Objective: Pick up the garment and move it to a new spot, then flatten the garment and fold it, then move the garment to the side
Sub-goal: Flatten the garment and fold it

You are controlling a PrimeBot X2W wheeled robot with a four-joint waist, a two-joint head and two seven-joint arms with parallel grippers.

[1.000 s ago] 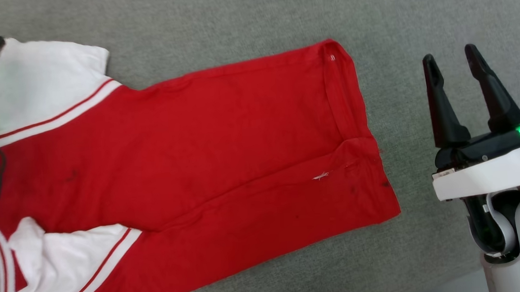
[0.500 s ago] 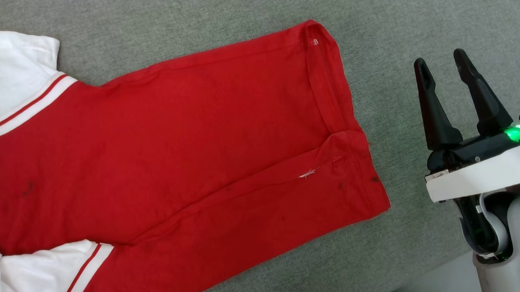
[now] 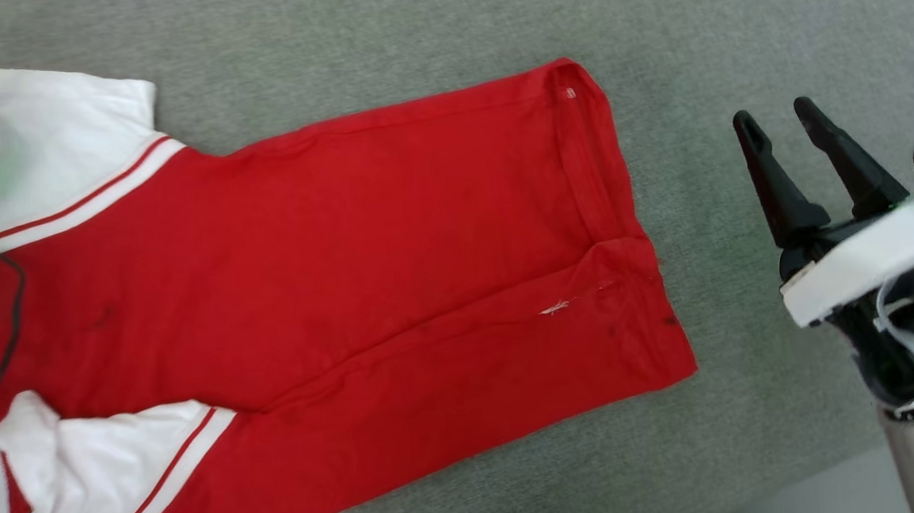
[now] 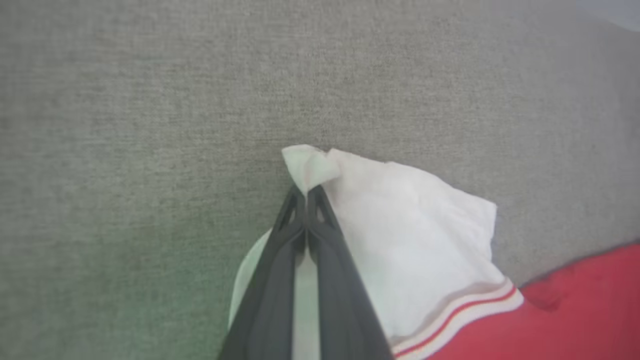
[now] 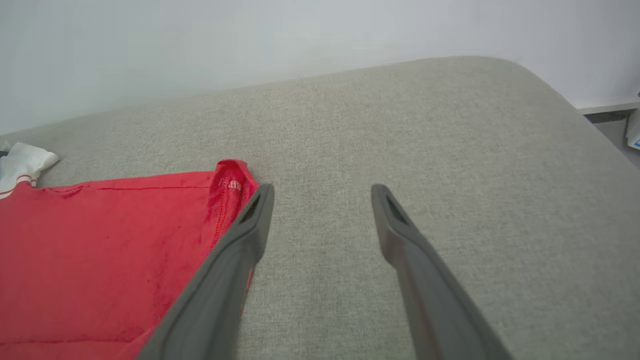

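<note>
Garment (image 3: 393,244) spread on grey upholstery (image 3: 411,21), one crease along the body. Left gripper (image 4: 305,192) is pinched tight on the garment's white sleeve (image 4: 410,240) tip. We judge a low, slow outward pull would flatten it. Right gripper (image 3: 773,110) is just beside the garment's hem (image 3: 621,223), fingers apart, empty.

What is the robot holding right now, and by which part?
The left pincer is shut on the garment, pinching the outer corner of a white sleeve. The right pincer stands open, holding nothing.
</note>
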